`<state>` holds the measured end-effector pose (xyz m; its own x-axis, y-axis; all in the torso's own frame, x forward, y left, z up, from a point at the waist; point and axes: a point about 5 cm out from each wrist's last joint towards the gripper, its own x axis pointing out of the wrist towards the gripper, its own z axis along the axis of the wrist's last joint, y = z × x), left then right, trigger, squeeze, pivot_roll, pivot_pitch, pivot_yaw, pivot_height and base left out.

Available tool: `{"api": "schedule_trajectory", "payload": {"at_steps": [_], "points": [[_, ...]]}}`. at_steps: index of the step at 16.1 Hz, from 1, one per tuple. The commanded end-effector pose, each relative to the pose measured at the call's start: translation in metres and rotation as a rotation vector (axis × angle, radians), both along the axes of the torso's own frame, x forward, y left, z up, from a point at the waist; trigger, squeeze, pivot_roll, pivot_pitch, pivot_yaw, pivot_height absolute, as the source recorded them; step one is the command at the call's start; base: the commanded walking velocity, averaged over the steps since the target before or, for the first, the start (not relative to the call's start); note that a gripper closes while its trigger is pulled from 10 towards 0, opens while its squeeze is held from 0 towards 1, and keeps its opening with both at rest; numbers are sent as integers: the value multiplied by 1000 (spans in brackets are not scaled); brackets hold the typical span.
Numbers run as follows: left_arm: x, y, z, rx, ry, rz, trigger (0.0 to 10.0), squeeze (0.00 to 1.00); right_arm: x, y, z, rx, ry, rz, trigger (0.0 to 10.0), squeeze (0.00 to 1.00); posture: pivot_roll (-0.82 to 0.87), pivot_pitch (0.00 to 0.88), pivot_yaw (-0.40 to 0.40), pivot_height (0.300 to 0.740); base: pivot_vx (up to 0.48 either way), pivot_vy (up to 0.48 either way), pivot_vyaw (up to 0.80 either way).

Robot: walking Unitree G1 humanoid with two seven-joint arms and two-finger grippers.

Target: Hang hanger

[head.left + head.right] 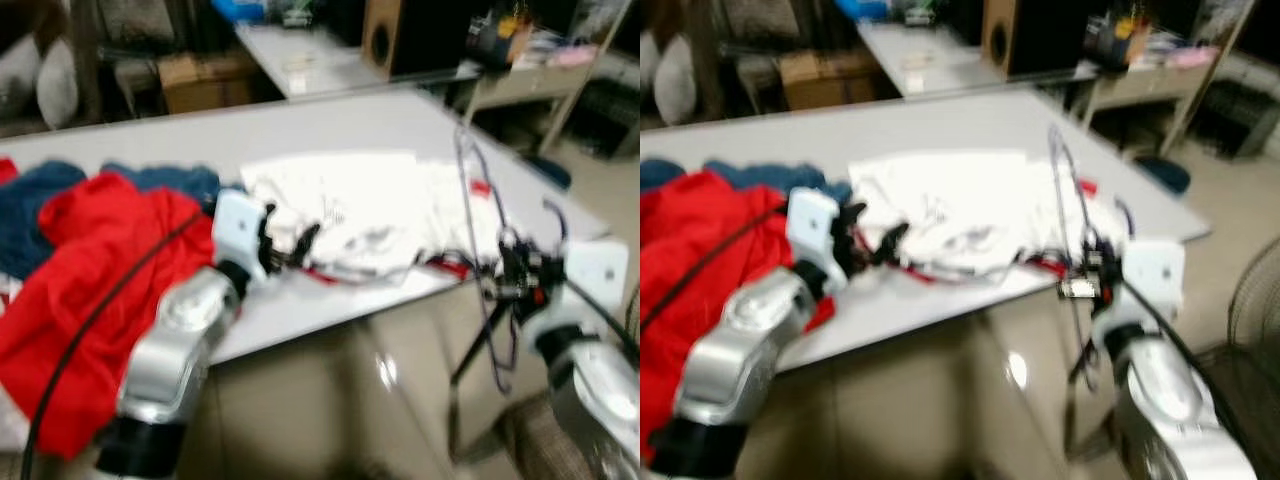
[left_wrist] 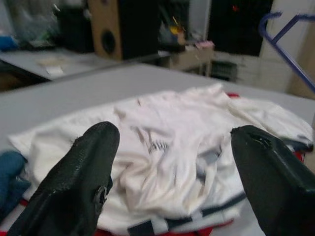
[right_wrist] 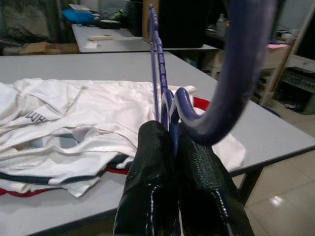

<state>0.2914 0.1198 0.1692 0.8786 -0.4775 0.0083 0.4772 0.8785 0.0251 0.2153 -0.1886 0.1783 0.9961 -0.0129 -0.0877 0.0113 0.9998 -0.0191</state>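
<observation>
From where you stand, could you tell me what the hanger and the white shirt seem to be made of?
The hanger in the right gripper looks like glossy blue plastic or coated wire: thin, smooth, shiny. The white shirt looks like soft matte knit fabric, creased and rumpled.

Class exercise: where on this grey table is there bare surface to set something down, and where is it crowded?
Bare room: the far stretch of the table beyond the white shirt, and a narrow strip along the near edge below the open left gripper. Crowded: the left end under the red garment and blue cloth, and the right corner, where the right gripper clamps the blue hanger.
</observation>
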Motion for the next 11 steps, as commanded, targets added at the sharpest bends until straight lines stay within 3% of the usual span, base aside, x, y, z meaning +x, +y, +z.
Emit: {"api": "schedule_trajectory", "payload": {"at_steps": [1,3,6,9,11], "points": [[-1,1,-3,13,6,18,10000,0,3,2,-1,33,16,23,10000,0,-40,14,20,740,0,0,-800],[-1,-1,-2,18,9,15,10000,0,5,6,-1,53,5,23,10000,0,-40,18,27,740,0,0,-800],[0,0,-4,20,13,17,10000,0,2,13,-5,54,19,40,10000,0,-45,21,33,740,0,480,-800],[-1,-3,-4,1,14,13,10000,0,0,11,-7,61,35,35,10000,0,-55,21,39,740,0,0,0],[0,-2,-8,17,18,9,10000,0,-1,10,-10,-10,49,50,10000,0,-59,18,42,740,0,0,0]]}}
